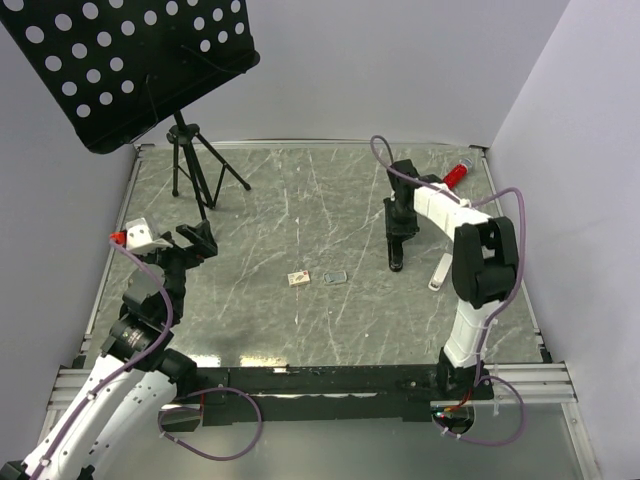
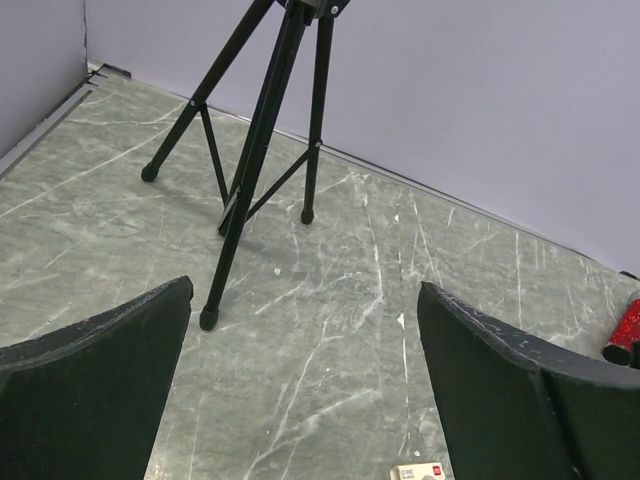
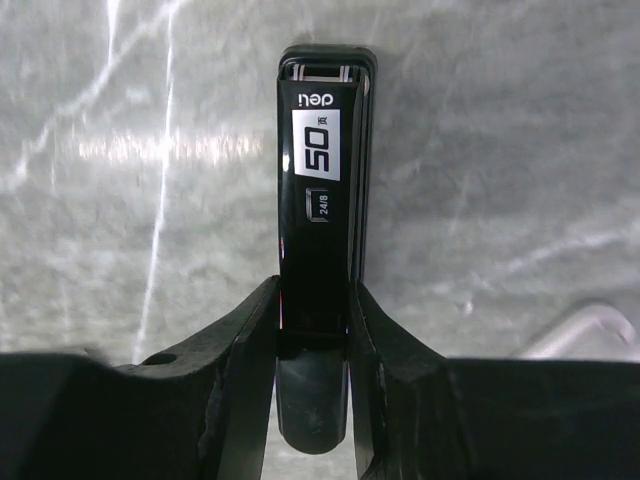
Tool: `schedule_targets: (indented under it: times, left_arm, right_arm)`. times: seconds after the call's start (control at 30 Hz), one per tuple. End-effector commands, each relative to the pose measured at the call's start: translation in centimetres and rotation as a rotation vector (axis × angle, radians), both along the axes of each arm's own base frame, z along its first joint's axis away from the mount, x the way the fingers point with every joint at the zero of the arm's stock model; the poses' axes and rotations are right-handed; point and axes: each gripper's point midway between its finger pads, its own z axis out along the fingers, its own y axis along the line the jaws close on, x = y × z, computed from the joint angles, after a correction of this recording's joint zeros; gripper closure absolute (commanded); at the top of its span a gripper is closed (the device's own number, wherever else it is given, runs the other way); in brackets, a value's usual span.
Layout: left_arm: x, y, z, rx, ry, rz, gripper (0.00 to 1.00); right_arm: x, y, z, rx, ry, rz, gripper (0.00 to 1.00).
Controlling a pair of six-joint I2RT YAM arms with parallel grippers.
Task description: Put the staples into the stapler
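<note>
The right claw (image 3: 313, 305) pinches a slim, glossy black stapler (image 3: 318, 170) over the marbled grey table (image 1: 290, 200), while the left claw (image 2: 305, 290) gapes wide.

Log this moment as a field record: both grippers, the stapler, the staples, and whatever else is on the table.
left gripper: open, empty, hovering near the music stand
right gripper: shut on the stapler
stapler: black, held flat, lengthwise along the table, "50" label facing the wrist camera
staples box: lying mid-table, no gripper near it
tray piece: just right of the box, apart from it
other items: white bar right of the stapler; red cylinder near the far right corner
</note>
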Motion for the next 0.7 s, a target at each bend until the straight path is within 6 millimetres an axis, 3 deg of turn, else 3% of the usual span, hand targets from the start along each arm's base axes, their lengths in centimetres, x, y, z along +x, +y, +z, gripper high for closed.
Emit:
schedule_targets:
  times: [0.0,0.13,0.2,0.27,0.3,0.5,0.67]
  left_arm:
    - [0.3,-0.4,0.5,-0.007,-0.018,-0.015,0.0]
    - [0.5,-0.7,0.2,0.002,-0.007,-0.024,0.01]
    - [0.7,-0.8,0.0,0.007,-0.001,-0.031,0.01]
    - [0.7,-1.3,0.0,0.015,-0.002,-0.055,0.01]
    - [0.7,-1.4,0.0,0.017,-0.005,-0.062,0.01]
    - [0.1,-2.4,0.2,0.054,-0.035,-0.144,0.01]
    - [-2.0,-2.8,2.5,0.055,-0.121,-0.224,0.01]
  right_arm:
    - [-0.2,1.8,7.5,-0.015,-0.203,0.107,1.0]
    - [-2.3,5.6,11.0,0.014,-0.295,0.282,1.0]
    - [-4.1,8.7,12.4,0.06,-0.324,0.396,1.0]
    - [-5.6,10.4,12.4,0.064,-0.328,0.479,1.0]
    - [-7.1,12.4,12.6,0.078,-0.331,0.558,1.0]
    - [-13.3,20.4,10.7,0.182,-0.276,0.845,1.0]
    - [-15.8,25.7,8.6,0.185,-0.255,1.068,1.0]
